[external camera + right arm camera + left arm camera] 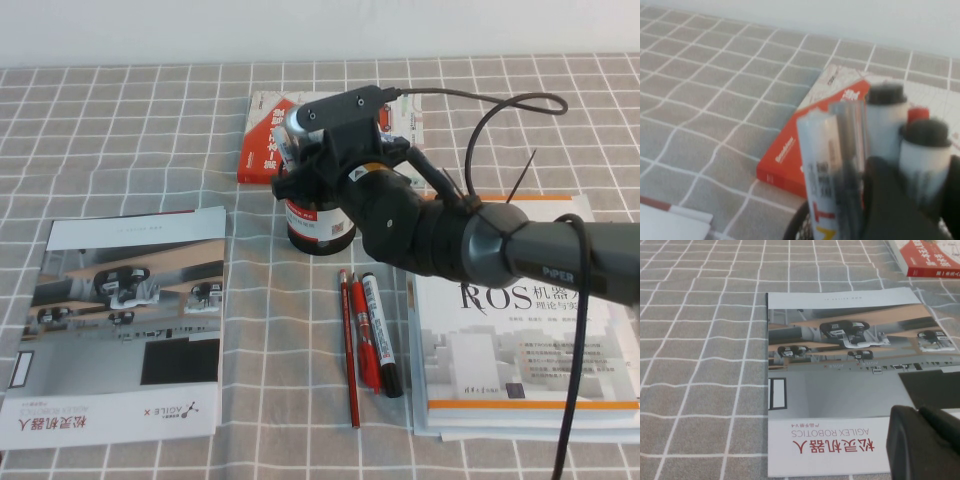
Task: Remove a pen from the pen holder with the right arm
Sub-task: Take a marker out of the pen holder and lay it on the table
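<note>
Judging by eye, the right gripper (303, 182), down among the pens (822, 165) in the pen holder (318, 232), grip impossible to tell, should pinch one barrel and lift straight up, while the left gripper (925, 442) hangs above the brochure (840, 405).

High camera is looking down at the table (120, 110) from the robot's side; wrist cameras are sitting close over the brochure (840, 365) and pens (825, 165). All 3 are catching the red book (258, 150).

Your checkered surface (120, 130) carries a brochure (125, 320) at eight o'clock, a red book (262, 140) at twelve, the pen holder (318, 232) at centre, loose pens (364, 340) at six, ROS books (525, 340) at four.
</note>
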`<act>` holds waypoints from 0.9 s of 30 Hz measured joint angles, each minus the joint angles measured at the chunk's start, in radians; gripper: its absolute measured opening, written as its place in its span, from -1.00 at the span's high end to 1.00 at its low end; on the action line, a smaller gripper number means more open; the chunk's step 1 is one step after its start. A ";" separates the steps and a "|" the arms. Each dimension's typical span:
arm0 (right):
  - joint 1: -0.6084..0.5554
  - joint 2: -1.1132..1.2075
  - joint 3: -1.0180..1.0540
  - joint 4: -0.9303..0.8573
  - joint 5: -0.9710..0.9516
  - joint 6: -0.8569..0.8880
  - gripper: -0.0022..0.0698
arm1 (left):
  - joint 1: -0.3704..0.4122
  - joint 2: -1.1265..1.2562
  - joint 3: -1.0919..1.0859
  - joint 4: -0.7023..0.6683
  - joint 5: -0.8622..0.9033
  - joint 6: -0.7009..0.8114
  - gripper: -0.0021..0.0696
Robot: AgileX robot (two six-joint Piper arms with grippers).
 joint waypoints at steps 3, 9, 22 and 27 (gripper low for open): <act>0.000 -0.011 0.000 0.000 0.000 0.000 0.49 | 0.000 0.000 0.000 0.000 0.000 0.000 0.95; 0.000 -0.013 0.000 0.000 0.007 -0.001 0.54 | 0.000 0.000 0.000 0.000 0.000 0.000 0.95; 0.000 -0.013 0.000 -0.004 0.009 -0.004 0.54 | 0.000 0.000 0.000 0.000 0.000 0.000 0.95; 0.000 -0.010 0.000 -0.006 0.000 -0.004 0.54 | 0.000 0.000 0.000 0.000 0.000 0.000 0.95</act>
